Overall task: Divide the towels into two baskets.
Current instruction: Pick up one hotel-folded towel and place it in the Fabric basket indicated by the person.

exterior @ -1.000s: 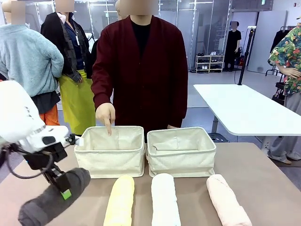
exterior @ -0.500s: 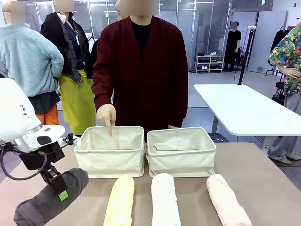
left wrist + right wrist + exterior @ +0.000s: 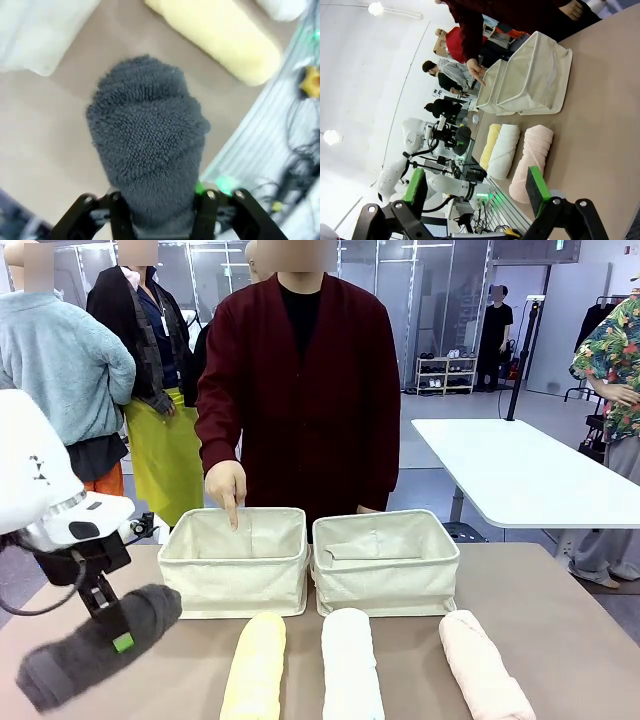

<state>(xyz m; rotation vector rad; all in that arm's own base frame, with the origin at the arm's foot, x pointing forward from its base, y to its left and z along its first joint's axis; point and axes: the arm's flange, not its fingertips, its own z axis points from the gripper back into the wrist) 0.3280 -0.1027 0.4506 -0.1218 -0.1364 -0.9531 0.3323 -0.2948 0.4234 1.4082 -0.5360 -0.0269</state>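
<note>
A: Far left first, what's the arm doing?

B: The left gripper [image 3: 118, 635] is clamped across the dark grey towel [image 3: 65, 672]. The roll is tilted with its far end higher, and it looks clear of the table [image 3: 560, 620]. It's near the left basket [image 3: 232, 585], off its front-left corner and not over it.

A: Moving right?

B: The person's hand [image 3: 226, 485] is at that basket's far rim, one finger pointing down into it. The right basket [image 3: 385, 585] sits just beside it. No towel shows in either, though I can't see the floors fully.

A: The other rolls?

B: They're lying in a row on the table in front of the baskets: the pale yellow towel [image 3: 255, 665], the white towel [image 3: 350, 665], then the pale pink towel [image 3: 485, 670]. They're apart from each other and nothing is touching them.

A: And the right arm?

B: The right gripper [image 3: 476, 185] has its jaws spread wide with nothing between them, and it's well back from the rolls.

A: So which step is this?

B: I'd call it carrying the first towel to a basket, so the task is barely started. The pointing suggests the left basket.

A: What does the next move need?

B: Swing the roll over the rim, line it up with the basket, lower it, then let go. The low end could snag that soft wall
</note>
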